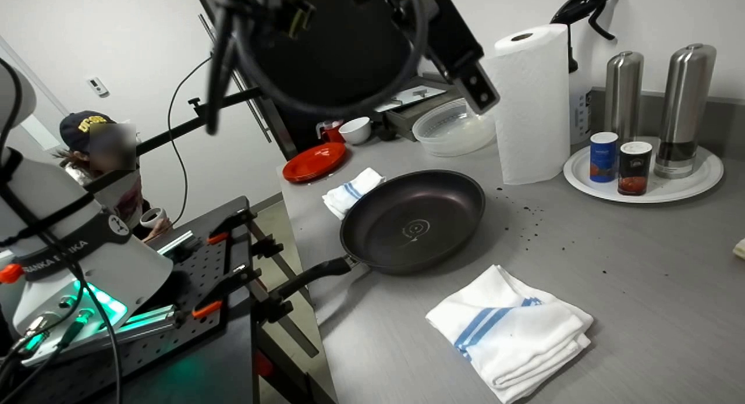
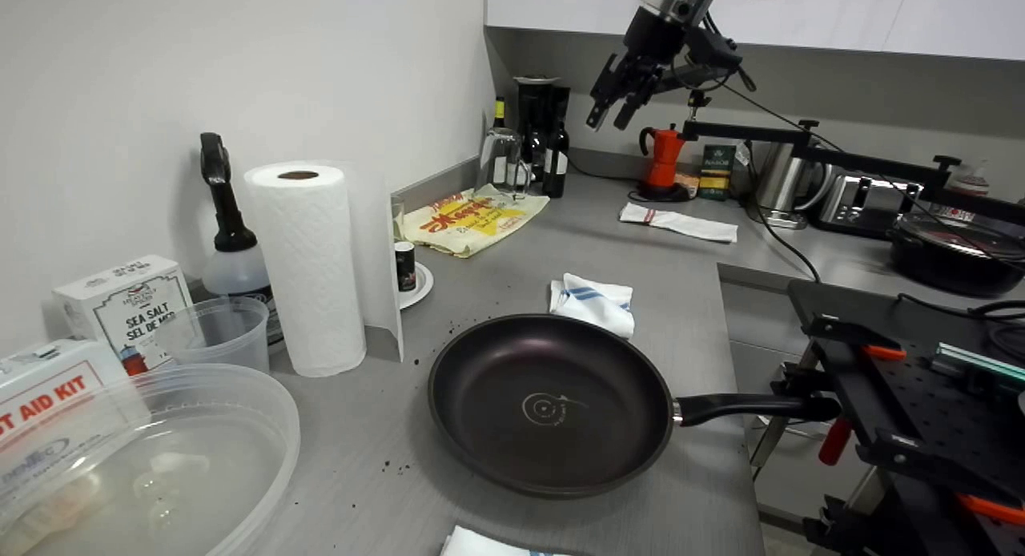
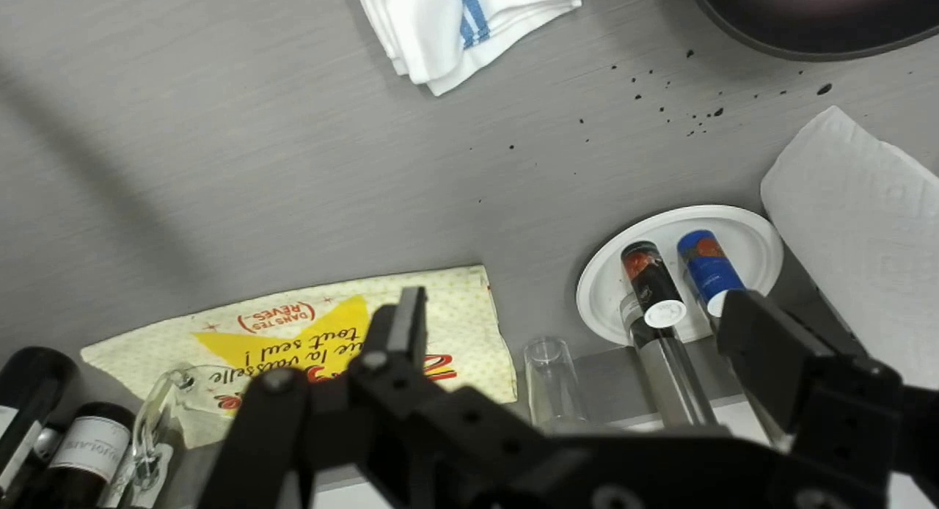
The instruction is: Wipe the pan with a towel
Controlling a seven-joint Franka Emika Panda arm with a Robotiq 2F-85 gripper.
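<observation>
Grey counter (image 1: 384, 357) runs alongside a plain white wall (image 2: 360, 75), with dark specks (image 3: 824, 89) strewn near the pan (image 1: 413, 223). The pan sits flat with its hollow upward, its handle (image 2: 753, 404) reaching past the counter's edge. A folded towel (image 1: 512, 334), white with blue stripes, lies on one side of the pan, apart from it; a second towel (image 1: 352, 191) of similar look lies on the opposite side, partly hidden behind the rim in an exterior view. Near the pan, a paper-towel roll (image 1: 529, 107) stands upright; just beside it, a white plate (image 1: 707, 168) bears a blue canister (image 1: 603, 159), a black canister (image 1: 633, 168) and a tall metal cylinder (image 1: 684, 101). Overhead, the robot arm (image 2: 673, 3) holds its jaws well above the counter; they are spread apart, unclenched.
</observation>
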